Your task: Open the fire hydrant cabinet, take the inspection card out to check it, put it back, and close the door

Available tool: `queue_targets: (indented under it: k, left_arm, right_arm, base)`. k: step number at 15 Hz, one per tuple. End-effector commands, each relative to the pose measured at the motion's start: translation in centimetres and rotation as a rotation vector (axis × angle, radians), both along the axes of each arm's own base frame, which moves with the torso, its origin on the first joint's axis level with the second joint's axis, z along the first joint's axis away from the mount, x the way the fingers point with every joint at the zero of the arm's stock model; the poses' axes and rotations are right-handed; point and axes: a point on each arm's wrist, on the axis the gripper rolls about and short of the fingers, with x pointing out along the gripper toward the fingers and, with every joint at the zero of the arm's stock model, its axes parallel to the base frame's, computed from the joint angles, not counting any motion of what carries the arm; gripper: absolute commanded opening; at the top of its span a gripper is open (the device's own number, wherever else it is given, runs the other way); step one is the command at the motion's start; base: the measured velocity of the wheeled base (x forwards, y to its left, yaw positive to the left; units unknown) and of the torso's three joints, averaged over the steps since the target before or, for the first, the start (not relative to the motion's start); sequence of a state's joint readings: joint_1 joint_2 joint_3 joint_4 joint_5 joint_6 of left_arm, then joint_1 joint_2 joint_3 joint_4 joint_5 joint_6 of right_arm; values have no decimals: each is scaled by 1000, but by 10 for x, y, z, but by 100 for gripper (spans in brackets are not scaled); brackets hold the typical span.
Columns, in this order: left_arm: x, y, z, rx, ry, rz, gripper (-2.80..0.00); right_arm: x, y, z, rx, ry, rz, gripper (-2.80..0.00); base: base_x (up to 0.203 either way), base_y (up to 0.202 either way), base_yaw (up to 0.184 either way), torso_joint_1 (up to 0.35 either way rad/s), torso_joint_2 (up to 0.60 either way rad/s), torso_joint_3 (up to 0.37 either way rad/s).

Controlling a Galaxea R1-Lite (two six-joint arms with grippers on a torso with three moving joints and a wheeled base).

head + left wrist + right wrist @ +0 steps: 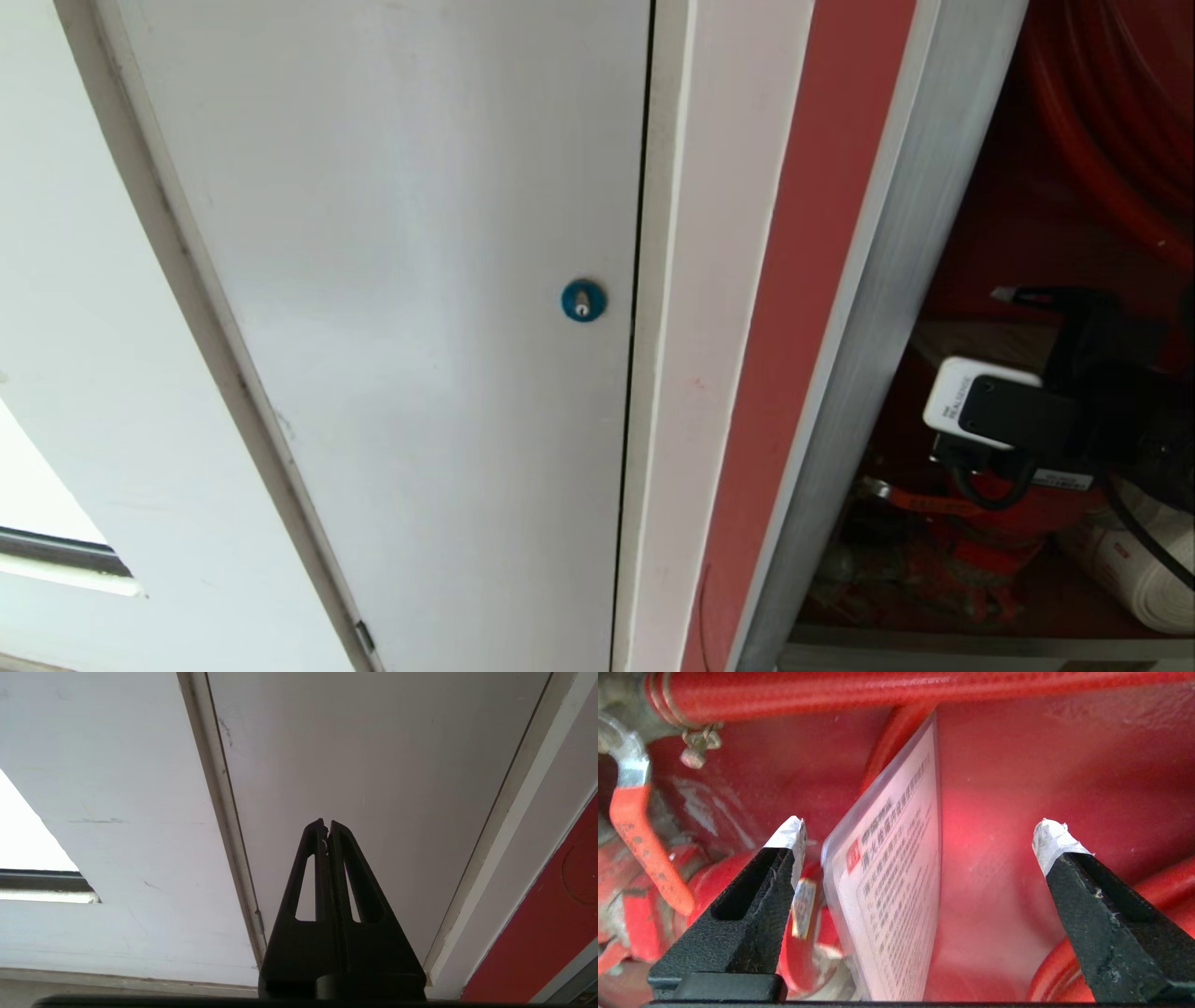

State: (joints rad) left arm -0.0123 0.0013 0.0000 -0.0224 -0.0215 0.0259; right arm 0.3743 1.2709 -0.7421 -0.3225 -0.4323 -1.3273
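Inside the red interior of the fire hydrant cabinet, the inspection card leans between the right gripper's wide-apart fingers, unheld. Next, probably retreat or grasp; the left gripper, pressed together, idles.

Inspection card cut off at the frame edge beside the right gripper; print perhaps too fine to read. One right gripper finger visible in the head view. Hose partly cropped.
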Motion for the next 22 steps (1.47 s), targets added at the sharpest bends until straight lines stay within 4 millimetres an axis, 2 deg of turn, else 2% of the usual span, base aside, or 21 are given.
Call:
queue_targets:
  k: [1, 6, 7, 13, 22]
  left_arm:
    - [1, 0, -4, 0, 13, 0, -280]
    - [1, 0, -4, 0, 13, 0, -280]
    - [1, 0, -4, 0, 13, 0, -280]
    - [1, 0, -4, 0, 13, 0, -280]
    - [1, 0, -4, 0, 13, 0, -280]
  right_arm:
    - [3, 2, -2, -9, 4, 1, 0]
    - [4, 2, -3, -9, 8, 1, 0]
    - [3, 2, -3, -9, 9, 2, -280]
    - [2, 1, -4, -9, 10, 1, -280]
    - [-13, -5, -3, -3, -6, 1, -280]
  base:
    - [0, 0, 0, 0, 0, 0]
    - [0, 0, 0, 0, 0, 0]
    - [0, 0, 0, 0, 0, 0]
    - [0, 0, 0, 0, 0, 0]
    - [0, 0, 0, 0, 0, 0]
